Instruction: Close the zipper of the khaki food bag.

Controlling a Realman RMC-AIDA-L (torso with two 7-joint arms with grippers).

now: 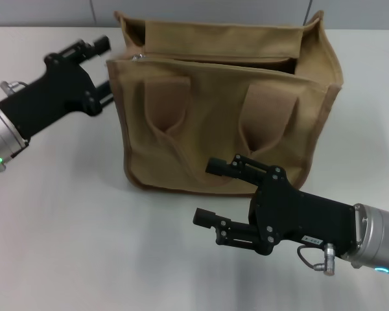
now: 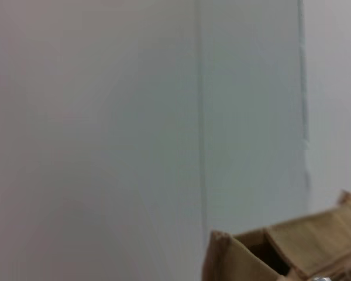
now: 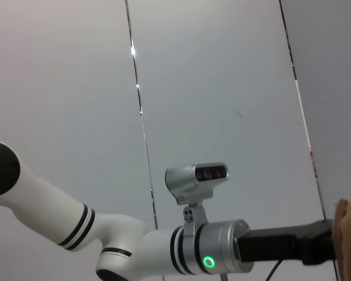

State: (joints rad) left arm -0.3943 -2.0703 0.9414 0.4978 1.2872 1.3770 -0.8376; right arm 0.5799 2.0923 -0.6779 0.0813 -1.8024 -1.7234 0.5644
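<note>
The khaki food bag (image 1: 227,123) stands upright in the middle of the white table, its top gaping open. The zipper (image 1: 214,63) runs along the near top edge, and its silver pull tab (image 1: 138,57) sits at the bag's left end. My left gripper (image 1: 106,66) is open, just left of the bag's top left corner and close to the pull tab, not touching it. My right gripper (image 1: 211,192) is open and empty, low in front of the bag's front pocket. The left wrist view shows a top corner of the bag (image 2: 292,246).
The white table (image 1: 71,220) spreads around the bag, with a grey panelled wall (image 2: 134,117) behind. In the right wrist view, the left arm (image 3: 210,260) reaches toward the bag's edge (image 3: 350,234).
</note>
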